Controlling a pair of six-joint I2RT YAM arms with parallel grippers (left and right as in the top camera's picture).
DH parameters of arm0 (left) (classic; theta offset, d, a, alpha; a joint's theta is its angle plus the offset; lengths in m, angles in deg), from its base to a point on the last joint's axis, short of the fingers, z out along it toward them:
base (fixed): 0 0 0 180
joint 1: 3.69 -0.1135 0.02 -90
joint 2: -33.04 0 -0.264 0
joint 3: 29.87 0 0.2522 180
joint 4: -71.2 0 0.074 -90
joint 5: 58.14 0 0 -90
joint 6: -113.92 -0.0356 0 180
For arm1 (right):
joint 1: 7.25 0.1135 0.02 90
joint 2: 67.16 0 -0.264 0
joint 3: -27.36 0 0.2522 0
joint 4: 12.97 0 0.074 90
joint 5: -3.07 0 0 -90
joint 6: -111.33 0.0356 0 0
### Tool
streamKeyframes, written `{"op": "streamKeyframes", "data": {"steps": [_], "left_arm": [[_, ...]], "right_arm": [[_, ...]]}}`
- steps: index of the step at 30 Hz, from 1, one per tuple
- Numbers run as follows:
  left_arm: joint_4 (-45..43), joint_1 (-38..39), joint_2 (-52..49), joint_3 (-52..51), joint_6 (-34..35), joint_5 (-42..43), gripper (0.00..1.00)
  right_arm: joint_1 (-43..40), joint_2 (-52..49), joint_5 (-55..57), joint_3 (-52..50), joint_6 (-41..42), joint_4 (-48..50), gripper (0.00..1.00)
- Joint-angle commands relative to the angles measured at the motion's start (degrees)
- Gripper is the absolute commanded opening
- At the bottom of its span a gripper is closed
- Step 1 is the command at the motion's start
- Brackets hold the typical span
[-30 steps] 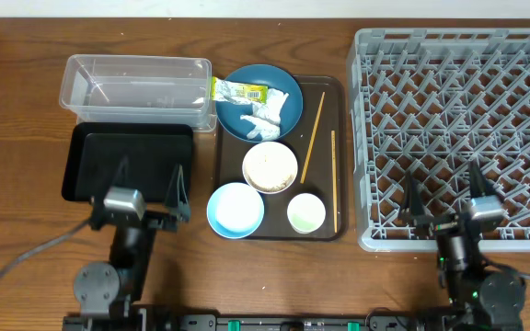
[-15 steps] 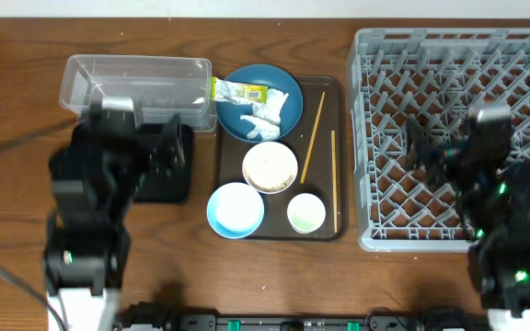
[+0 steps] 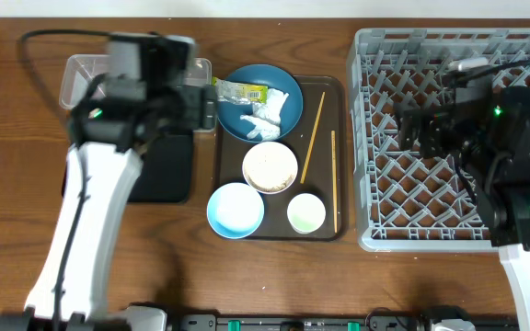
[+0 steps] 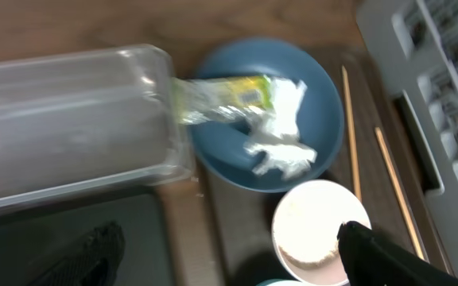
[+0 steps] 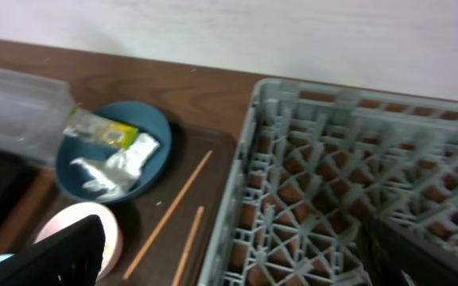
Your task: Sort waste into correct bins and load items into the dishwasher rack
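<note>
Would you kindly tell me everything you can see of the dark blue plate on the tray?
The dark blue plate is round, shallow and glossy, perhaps glazed ceramic or plastic. It lies flat and upright in the far left corner of the dark brown serving tray. A crumpled white tissue rests on it, and a yellow-green snack wrapper lies across its left rim, reaching towards the clear plastic tub. The white bowl sits right by its near edge; whether they touch is unclear.
</note>
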Motion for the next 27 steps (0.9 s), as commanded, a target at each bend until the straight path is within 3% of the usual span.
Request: {"op": "streamKeyframes", "data": {"steps": [1, 11, 19, 24, 27], "left_arm": [[0.31, 3.37, -3.87, 1.60, -0.94, 0.85, 0.88], [-2.10, 10.08, -12.37, 1.55, 2.08, 12.22, 0.88], [-2.08, 18.75, -18.12, 1.55, 15.56, -5.29, 0.88], [-2.36, 23.23, -18.29, 1.42, 27.74, -12.11, 0.74], [-2.49, 26.16, -19.26, 1.05, 32.44, -16.39, 0.74]], "right_arm": [[0.31, -0.20, -5.03, 1.53, -0.85, 0.00, 0.99], [0.31, -0.22, -7.02, 1.53, -0.87, -1.20, 0.99], [0.31, -0.24, -6.75, 1.51, -0.90, -3.41, 0.99], [0.31, -0.33, -6.14, 1.51, -0.90, -4.57, 0.99], [0.31, -0.52, -6.14, 1.51, -0.90, -4.74, 0.99]]}}
